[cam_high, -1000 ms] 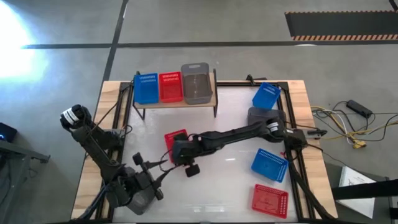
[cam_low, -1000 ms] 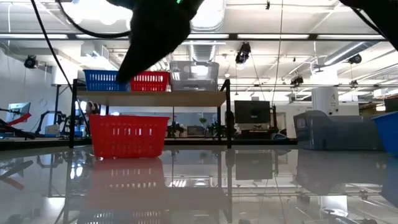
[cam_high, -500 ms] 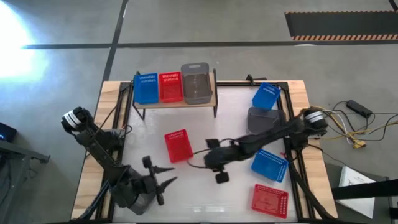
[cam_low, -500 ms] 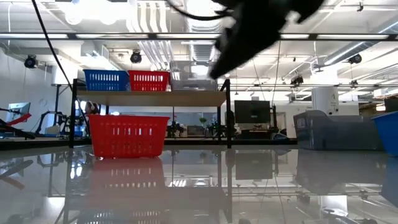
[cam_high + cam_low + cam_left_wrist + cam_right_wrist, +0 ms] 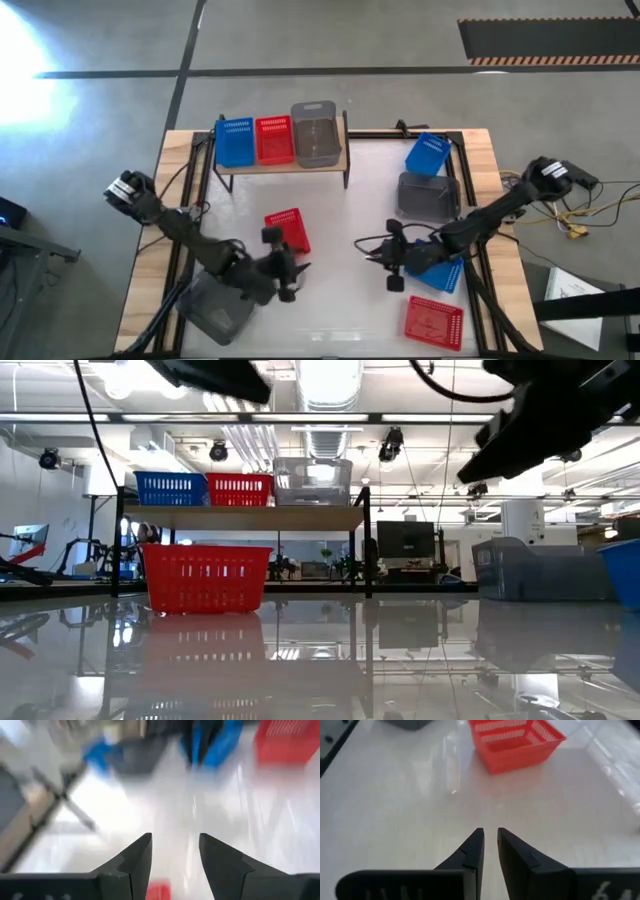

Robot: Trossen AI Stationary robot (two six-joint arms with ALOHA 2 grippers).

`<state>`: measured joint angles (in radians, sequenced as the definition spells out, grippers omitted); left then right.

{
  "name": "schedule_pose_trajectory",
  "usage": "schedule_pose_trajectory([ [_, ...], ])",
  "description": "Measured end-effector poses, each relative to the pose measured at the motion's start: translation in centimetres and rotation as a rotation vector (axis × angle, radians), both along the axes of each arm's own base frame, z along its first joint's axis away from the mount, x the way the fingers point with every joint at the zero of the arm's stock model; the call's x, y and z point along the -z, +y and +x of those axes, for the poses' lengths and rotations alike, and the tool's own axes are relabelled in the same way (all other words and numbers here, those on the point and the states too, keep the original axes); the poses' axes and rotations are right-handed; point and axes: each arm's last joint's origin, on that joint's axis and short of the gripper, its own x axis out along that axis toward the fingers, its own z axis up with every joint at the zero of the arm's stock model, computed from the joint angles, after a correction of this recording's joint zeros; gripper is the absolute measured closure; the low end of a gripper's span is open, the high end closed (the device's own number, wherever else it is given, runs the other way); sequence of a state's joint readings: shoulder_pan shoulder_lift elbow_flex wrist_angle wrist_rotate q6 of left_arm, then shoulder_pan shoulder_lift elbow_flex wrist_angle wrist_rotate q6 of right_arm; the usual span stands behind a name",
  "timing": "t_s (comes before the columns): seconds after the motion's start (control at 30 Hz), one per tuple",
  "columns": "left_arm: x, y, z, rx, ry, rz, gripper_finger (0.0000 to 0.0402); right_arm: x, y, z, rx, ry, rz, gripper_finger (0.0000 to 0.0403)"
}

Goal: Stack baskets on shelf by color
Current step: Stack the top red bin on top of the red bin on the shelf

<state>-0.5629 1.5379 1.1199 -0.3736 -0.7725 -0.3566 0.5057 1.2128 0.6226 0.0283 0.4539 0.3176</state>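
Red basket (image 5: pixel 287 231) sits mid-table, near left gripper (image 5: pixel 290 270), which is part open & empty. Right gripper (image 5: pixel 385 258): nearly closed, empty. Basket judged light, stiff; best gripped by rim.

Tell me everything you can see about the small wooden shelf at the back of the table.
The small raised shelf with a light wooden plank top on black metal legs stands upright at the table's far edge, left of centre. Three plastic baskets sit on it side by side: a blue basket, a red basket in the middle and a dark translucent grey basket. From the low view, the space under the plank is open, and another red basket stands on the table in front of it. Neither gripper touches the shelf.
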Motion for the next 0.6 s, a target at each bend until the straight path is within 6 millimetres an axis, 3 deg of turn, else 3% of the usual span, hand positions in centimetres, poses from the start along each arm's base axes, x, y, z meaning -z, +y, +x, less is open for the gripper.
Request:
schedule_pose_trajectory([
  [0.1,-0.3,1.5,0.7,-0.048,0.212,-0.123,0.0237,0.4,-0.4,-0.7,0.025,-0.040,0.002,0.0355],
  [0.3,1.4,3.3,2.2,-0.057,0.375,-0.353,0.0177,1.6,-0.5,-1.0,0.019,-0.105,0.013,0.0355],
  [0.43,3.2,3.9,2.6,-0.127,0.443,-0.373,0.0150,2.6,-0.4,-0.8,0.017,-0.099,0.009,0.0355],
  [0.6,5.4,3.5,3.3,-0.140,0.505,-0.342,0.0165,3.6,-0.2,-0.5,0.016,-0.072,-0.007,0.0355],
])
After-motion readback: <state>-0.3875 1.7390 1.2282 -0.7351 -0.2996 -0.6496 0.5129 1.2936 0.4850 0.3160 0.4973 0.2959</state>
